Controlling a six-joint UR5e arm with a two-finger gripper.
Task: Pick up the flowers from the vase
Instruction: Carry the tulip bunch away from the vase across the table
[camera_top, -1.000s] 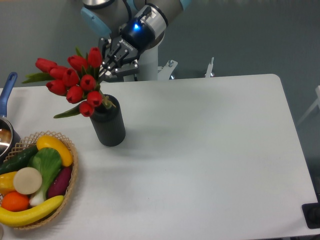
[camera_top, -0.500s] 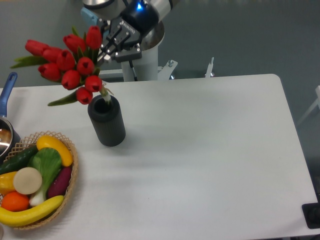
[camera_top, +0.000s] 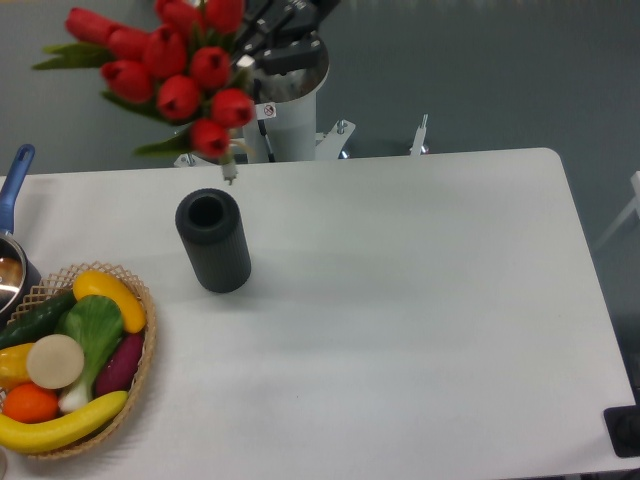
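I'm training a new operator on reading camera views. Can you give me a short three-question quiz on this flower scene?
1. True or false: the flowers are fully out of the vase.
2. Where does the basket of fruit and vegetables sit?
A. far right of the table
B. near left corner of the table
C. behind the vase
3. Fill in: the vase stands ____ on the table, its mouth showing nothing inside.

Key
1. True; the stem tip hangs above the mouth, and the end effector holds the bunch at the top edge.
2. B
3. upright
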